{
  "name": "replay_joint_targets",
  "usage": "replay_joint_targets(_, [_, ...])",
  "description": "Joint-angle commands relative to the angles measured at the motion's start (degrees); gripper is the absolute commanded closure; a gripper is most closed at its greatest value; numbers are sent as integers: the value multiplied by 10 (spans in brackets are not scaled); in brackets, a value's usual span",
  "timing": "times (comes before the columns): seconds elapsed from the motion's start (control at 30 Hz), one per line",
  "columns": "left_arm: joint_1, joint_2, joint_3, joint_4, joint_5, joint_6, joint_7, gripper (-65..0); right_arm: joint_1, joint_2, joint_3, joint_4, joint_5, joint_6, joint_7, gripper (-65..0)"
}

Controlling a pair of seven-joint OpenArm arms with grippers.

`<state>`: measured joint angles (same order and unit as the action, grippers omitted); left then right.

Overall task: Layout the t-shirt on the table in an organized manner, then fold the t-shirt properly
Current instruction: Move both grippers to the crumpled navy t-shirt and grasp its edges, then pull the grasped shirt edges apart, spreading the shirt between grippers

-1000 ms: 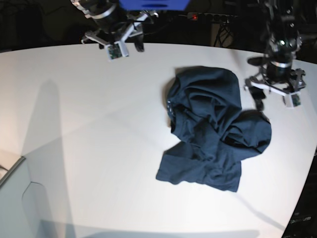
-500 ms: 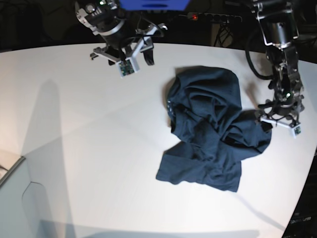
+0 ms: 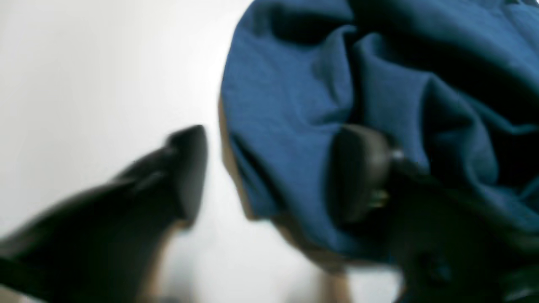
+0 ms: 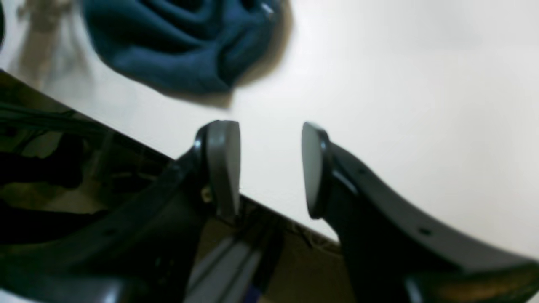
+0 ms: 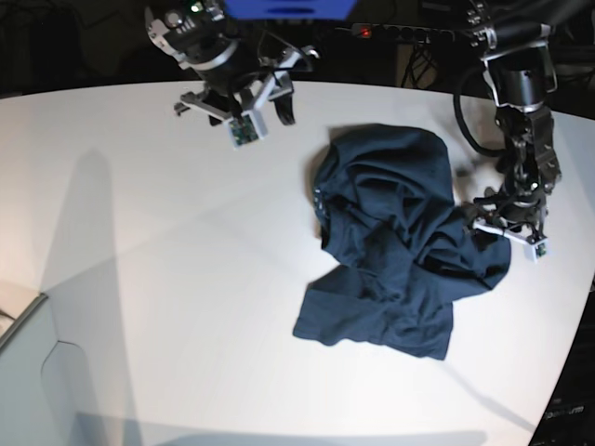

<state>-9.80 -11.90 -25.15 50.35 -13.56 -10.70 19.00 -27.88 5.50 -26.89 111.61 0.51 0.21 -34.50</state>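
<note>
Crumpled dark navy cotton t-shirt [image 5: 400, 237] lies right of centre on your smooth white table [image 5: 139, 279], its edge between the parted fingers of the left gripper [image 3: 269, 176], nothing clamped yet, while the right gripper [image 4: 269, 168] hangs released upper left.

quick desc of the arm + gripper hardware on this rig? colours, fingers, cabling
Both arms are black with silver-grey joint rings. The left gripper and right gripper each carry a small white camera module with a green board. A black cable loops beside the left arm. Up close, the right gripper's fingers are black curved arms with flat grey pads; the left gripper's fingers look black and tapered, but blurred.
</note>
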Motion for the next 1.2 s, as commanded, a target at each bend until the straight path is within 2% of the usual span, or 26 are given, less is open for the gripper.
replay_joint_targets(0.0, [-1,-2,0,3,-4,-2,14,-231,11,-6,-6,-8,3,1,10,-245])
replay_joint_targets(0.07, [0,-2,0,3,-4,-2,16,-36,41,-25,-17,-47,3,1,10,-245])
replay_joint_targets(0.1, [1,-3,0,3,-4,-2,20,0,52,-33,-21,-62,3,1,10,-245])
replay_joint_targets(0.2, [23,-3,0,20,-4,-2,21,-31,95,-55,-34,-110,3,1,11,-245])
replay_joint_targets(0.27, [55,-1,0,64,-4,-2,21,0,126,-59,-48,-142,3,1,12,-245])
replay_joint_targets(0.37, [110,2,0,141,-4,-2,21,0,175,-62,-79,-184,3,1,13,-245])
replay_joint_targets(0.5, [168,16,0,207,-3,-2,21,0,218,-76,-86,-232,3,1,14,-256])
replay_joint_targets(0.67, [228,20,0,264,-3,-2,21,0,253,-80,-80,-276,3,-1,15,-293])
replay_joint_targets(0.97, [299,37,0,341,-4,-2,21,0,289,-83,-18,-367,3,-1,16,-294])
replay_joint_targets(1.1, [313,45,-1,359,-4,-2,21,0,286,-81,-18,-388,3,0,16,-273])
replay_joint_targets(1.17, [315,48,-1,369,-4,-2,21,0,284,-79,-18,-392,3,1,16,-205])
